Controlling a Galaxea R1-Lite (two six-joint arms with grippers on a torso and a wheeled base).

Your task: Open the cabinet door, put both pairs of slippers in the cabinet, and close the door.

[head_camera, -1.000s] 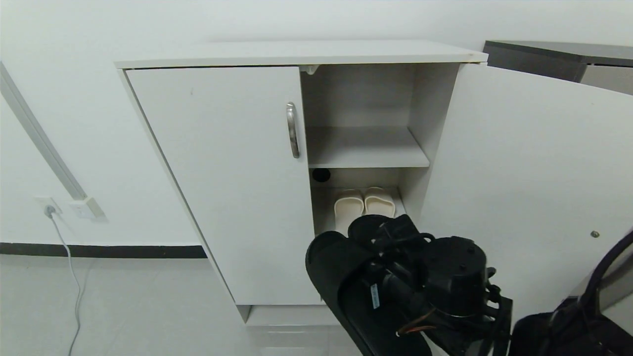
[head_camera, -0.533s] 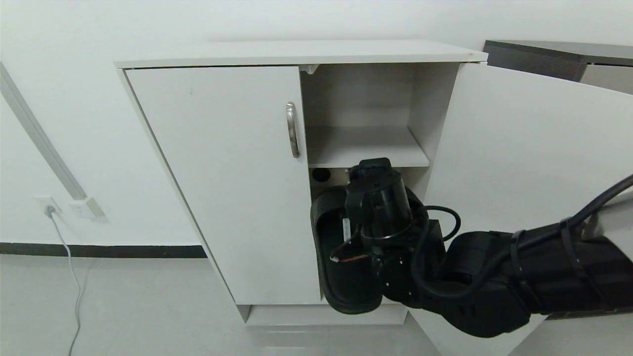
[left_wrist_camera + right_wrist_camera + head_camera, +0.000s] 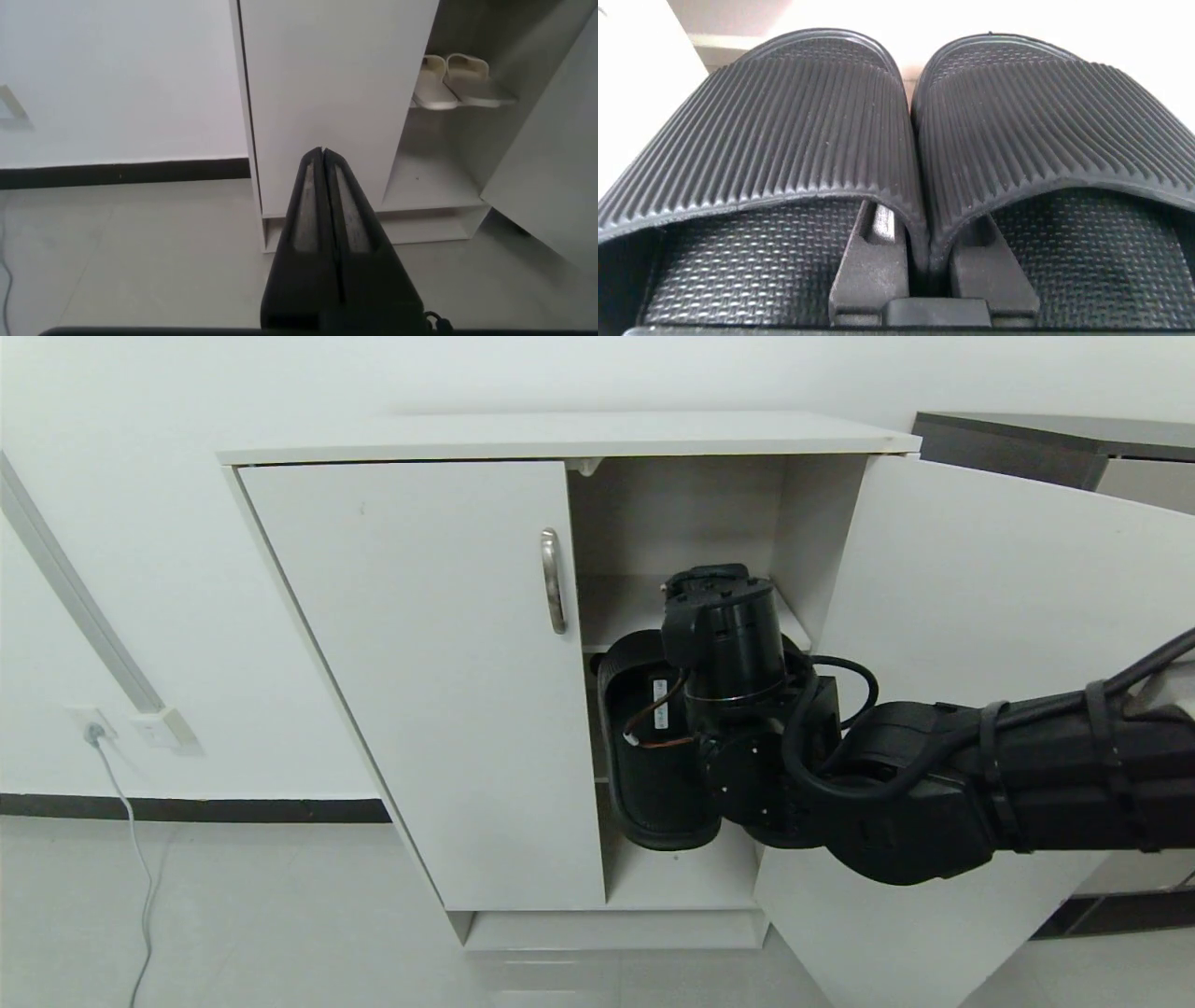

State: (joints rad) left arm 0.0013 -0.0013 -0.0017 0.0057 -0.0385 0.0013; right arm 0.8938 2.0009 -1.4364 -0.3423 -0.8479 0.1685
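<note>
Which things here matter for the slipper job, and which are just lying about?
Job:
cabinet
its open right door
black slippers, held together in the right gripper at the cabinet opening
cream slippers, already inside the cabinet

Just about:
wall socket
its cable
dark furniture behind the open door

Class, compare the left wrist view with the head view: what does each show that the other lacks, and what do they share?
Left wrist view: the cream slippers inside the cabinet, and the shut left pincer. Head view: the black slippers held in the cabinet opening, plus the door handle. Both: the closed left door, the open right door, and the floor.
</note>
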